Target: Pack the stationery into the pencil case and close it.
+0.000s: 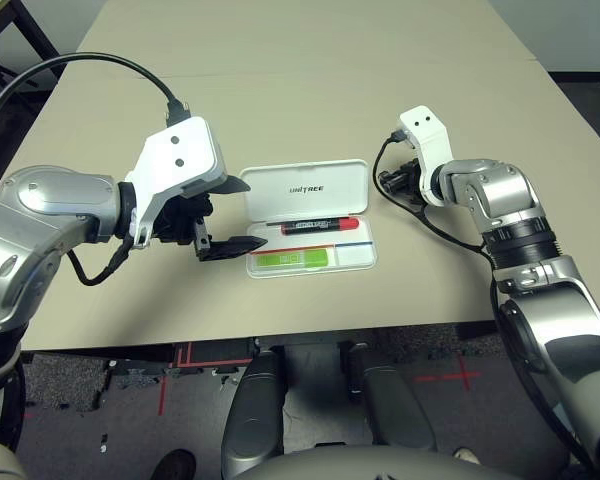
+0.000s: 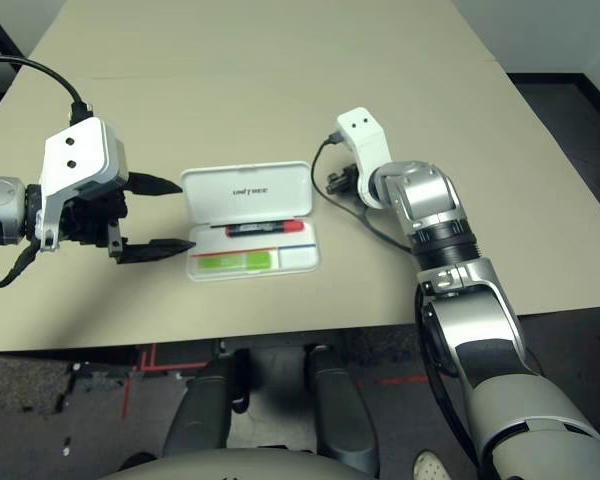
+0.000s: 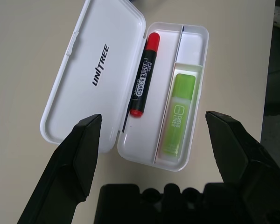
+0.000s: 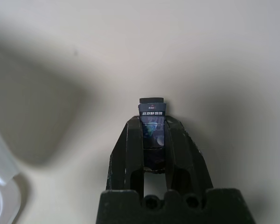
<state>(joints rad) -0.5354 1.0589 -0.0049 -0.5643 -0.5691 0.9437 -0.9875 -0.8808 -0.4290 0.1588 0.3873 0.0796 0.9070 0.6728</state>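
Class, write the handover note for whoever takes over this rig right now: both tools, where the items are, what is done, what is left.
Left tool: open, empty, beside the pencil case.
Right tool: shut on the small dark patterned block, at the case's right.
Items: black marker with red cap in the wide compartment, by the hinge; green highlighter in the narrow front one.
Done: case open, marker and highlighter in.
Left: put the block in, probably in the small empty compartment next to the highlighter, then close the lid.
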